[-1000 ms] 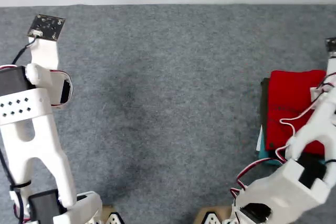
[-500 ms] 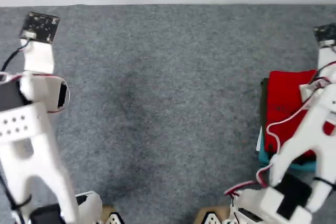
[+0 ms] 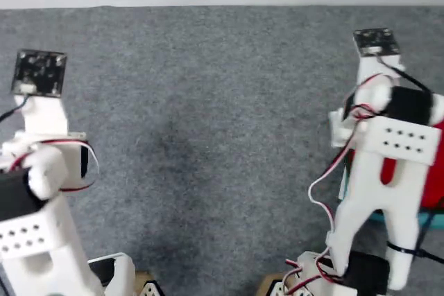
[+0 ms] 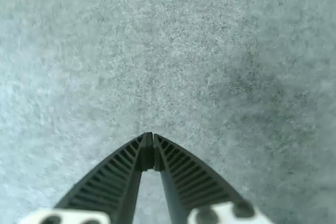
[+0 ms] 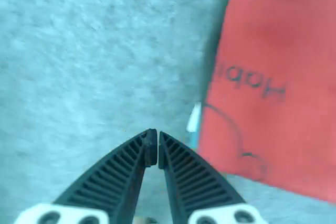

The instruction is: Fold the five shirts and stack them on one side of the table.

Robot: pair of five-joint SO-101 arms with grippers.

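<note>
Shows from above the right arm [image 3: 388,150] swung inward from the right edge since a second ago, and the left arm [image 3: 38,171] drawn back toward the near left corner. Places the right arm over the stack of shirts [image 3: 378,218] at the right side of the grey table [image 3: 208,136], hiding most of it; leaves the red shirt [image 3: 437,171] on top visible beside the arm. Keeps wide open room across the middle and the far edge.

From the left wrist, finds the left gripper [image 4: 152,153] clenched with tips together, holding nothing, above bare grey table.

From the right wrist, finds the right gripper [image 5: 153,148] also closed and without load, over the table just beside the stack's edge, not touching the red shirt. Shows a teal and a white edge under the red one.
</note>
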